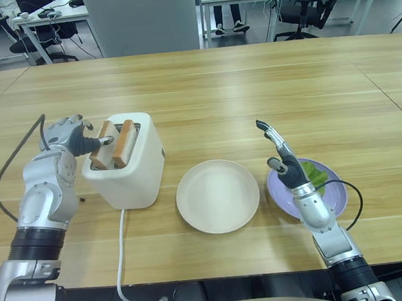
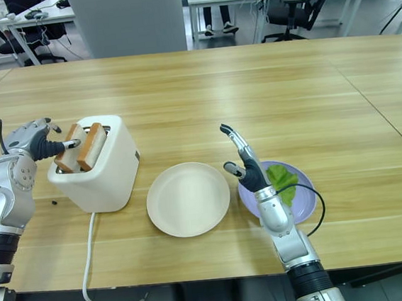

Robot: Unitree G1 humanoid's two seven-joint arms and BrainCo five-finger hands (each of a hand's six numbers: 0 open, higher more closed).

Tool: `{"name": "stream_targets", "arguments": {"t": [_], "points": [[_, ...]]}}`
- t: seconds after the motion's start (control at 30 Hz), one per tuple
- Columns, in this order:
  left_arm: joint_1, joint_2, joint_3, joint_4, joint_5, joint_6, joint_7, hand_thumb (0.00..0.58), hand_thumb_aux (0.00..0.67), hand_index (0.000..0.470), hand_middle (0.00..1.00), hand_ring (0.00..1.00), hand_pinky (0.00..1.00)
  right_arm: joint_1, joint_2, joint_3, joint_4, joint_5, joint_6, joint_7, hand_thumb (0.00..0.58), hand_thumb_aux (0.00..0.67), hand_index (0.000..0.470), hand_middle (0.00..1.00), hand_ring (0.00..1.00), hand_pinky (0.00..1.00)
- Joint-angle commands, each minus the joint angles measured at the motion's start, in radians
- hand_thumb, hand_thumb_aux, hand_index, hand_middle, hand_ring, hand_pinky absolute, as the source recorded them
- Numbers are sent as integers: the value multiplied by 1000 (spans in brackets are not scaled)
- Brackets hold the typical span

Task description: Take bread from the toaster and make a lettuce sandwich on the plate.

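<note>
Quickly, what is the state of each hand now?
Left hand: at the bread slice in the toaster, grip cannot be told.
Right hand: open, holding nothing.

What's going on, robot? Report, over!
Left hand at toaster, touching left bread slice. Right hand open, over lettuce on purple dish. White plate bare. Nothing blocking.
</note>
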Motion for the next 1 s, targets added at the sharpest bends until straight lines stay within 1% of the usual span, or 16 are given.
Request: {"name": "stream_targets", "arguments": {"t": [0.03, 0.07, 0.1, 0.13, 0.2, 0.23, 0.27, 0.33, 0.5, 0.57, 0.6, 0.63, 0.67, 0.7, 0.87, 1.0], "points": [[-1, 13, -26, 12, 2, 6, -25, 520, 455, 312, 0, 0, 0, 15, -2, 2, -21, -2, 11, 9, 0, 0, 0, 0, 0, 0], [0, 12, -25, 10, 0, 7, -26, 545, 504, 346, 0, 0, 0, 17, -2, 3, -26, -2, 13, 11, 0, 0, 0, 0, 0, 0], [5, 11, -23, 4, -4, 10, -29, 556, 533, 366, 0, 0, 0, 20, -3, 5, -29, -2, 13, 13, 0, 0, 0, 0, 0, 0], [10, 9, -22, 0, -7, 13, -32, 556, 533, 366, 0, 0, 0, 21, -3, 7, -30, -2, 13, 15, 0, 0, 0, 0, 0, 0], [19, 0, -17, -6, -21, 15, -34, 570, 581, 399, 0, 0, 0, 23, -3, 10, -32, -2, 13, 19, 0, 0, 0, 0, 0, 0], [23, -12, -12, -12, -39, 12, -32, 570, 581, 399, 0, 0, 0, 24, -2, 10, -33, -3, 14, 20, 0, 0, 0, 0, 0, 0], [25, -26, -3, -19, -62, 7, -30, 578, 633, 435, 0, 0, 0, 25, -2, 11, -32, -3, 13, 22, 0, 0, 0, 0, 0, 0], [28, -48, 13, -38, -103, 1, -26, 580, 670, 460, 0, 0, 0, 29, -3, 11, -35, -3, 13, 22, 0, 0, 0, 0, 0, 0], [1, -150, 127, -139, -253, -24, 48, 580, 670, 460, 0, 0, 0, 29, -6, 13, -33, -2, 13, 25, 0, 0, 0, 0, 0, 0], [-9, -170, 154, -160, -276, -32, 80, 580, 670, 460, 294, 294, 294, 30, -8, 11, -33, -3, 13, 25, 0, 0, 0, 0, 0, 0], [-14, -179, 164, -170, -288, -32, 92, 580, 670, 460, 294, 294, 294, 29, -11, 10, -35, -10, 16, 23, 0, 0, 0, 0, 0, 0], [-19, -186, 175, -179, -299, -34, 106, 580, 670, 460, 706, 706, 706, 28, -16, 6, -38, -21, 19, 18, 0, 0, 0, 0, 0, 0], [-23, -192, 187, -189, -309, -37, 123, 580, 670, 460, 820, 820, 820, 25, -23, 0, -43, -34, 25, 14, 0, 0, 0, 0, 0, 0], [-24, -194, 196, -196, -314, -38, 135, 580, 670, 460, 1000, 1000, 1000, 22, -33, -8, -52, -50, 36, 8, 0, 0, 0, 0, 0, 0], [-19, -205, 249, -238, -345, -55, 197, 580, 670, 460, 1000, 1000, 1000, 13, -114, -62, -110, -161, 137, -8, 0, 0, 0, 0, 0, 0], [-9, -210, 296, -306, -369, -69, 241, 580, 670, 460, 1000, 1000, 1000, 31, -231, -104, -88, -276, 218, -27, 0, 0, 0, 0, 0, 0]]}}
